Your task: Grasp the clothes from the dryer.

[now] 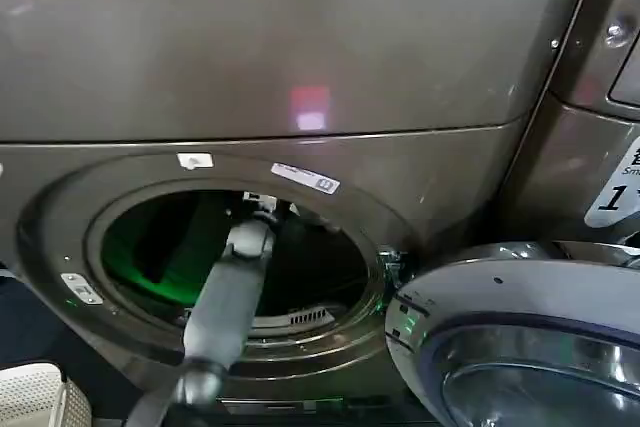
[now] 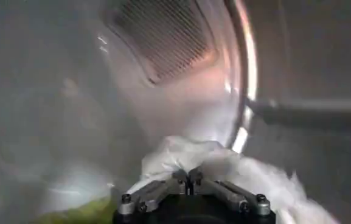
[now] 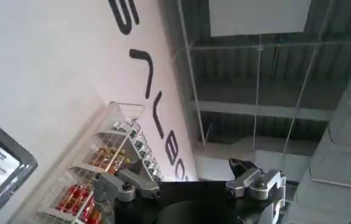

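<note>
Swung open at the head view's lower right, the silver-rimmed glass door [image 1: 520,347] clears the bronze-grey dryer [image 1: 300,57]. Inside the drum, the left gripper [image 2: 188,178] pinches the soft, light pale grey-white clothes [image 2: 187,155] at a bunched fold. Raised aside, the right gripper [image 3: 190,182] gapes wide, empty.

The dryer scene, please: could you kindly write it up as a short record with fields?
dryer: bronze-grey front-loader, porthole open
door: silver-rimmed glass door swung open at the right
left arm: reaches through the porthole into the drum
left gripper: fingers shut on the pale garment
clothes: pale grey-white garment pinched; yellow-green garment beside it
right gripper: open, outside the dryer, pointing up toward the ceiling
basket: cream perforated basket, lower left
</note>
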You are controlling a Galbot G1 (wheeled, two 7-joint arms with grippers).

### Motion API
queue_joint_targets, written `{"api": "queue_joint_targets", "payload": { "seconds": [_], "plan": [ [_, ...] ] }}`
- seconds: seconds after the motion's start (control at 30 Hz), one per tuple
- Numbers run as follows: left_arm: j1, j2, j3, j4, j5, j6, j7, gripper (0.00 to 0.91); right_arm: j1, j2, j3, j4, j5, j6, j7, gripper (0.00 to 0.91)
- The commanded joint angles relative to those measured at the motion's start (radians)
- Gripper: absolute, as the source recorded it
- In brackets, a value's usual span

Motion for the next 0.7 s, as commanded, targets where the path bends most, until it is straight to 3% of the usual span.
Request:
{"api": "queue_joint_targets", "payload": {
  "seconds": [0.03, 0.2, 0.7],
  "plan": [
    [0.184, -0.03, -0.071, -0.207, -0.025, -0.153, -0.14, 0.0, 0.0, 0.001, 0.006, -0.002, 0.006, 0.005, 0.011, 0.907],
    [0.214, -0.04, -0.075, -0.238, -0.024, -0.149, -0.152, 0.0, -0.01, -0.001, 0.017, -0.004, 0.054, 0.02, 0.017, 0.907],
    [0.204, -0.044, -0.061, -0.244, -0.008, -0.149, -0.126, 0.0, -0.015, 0.002, 0.036, -0.005, 0.053, 0.024, 0.017, 0.907]
  ]
}}
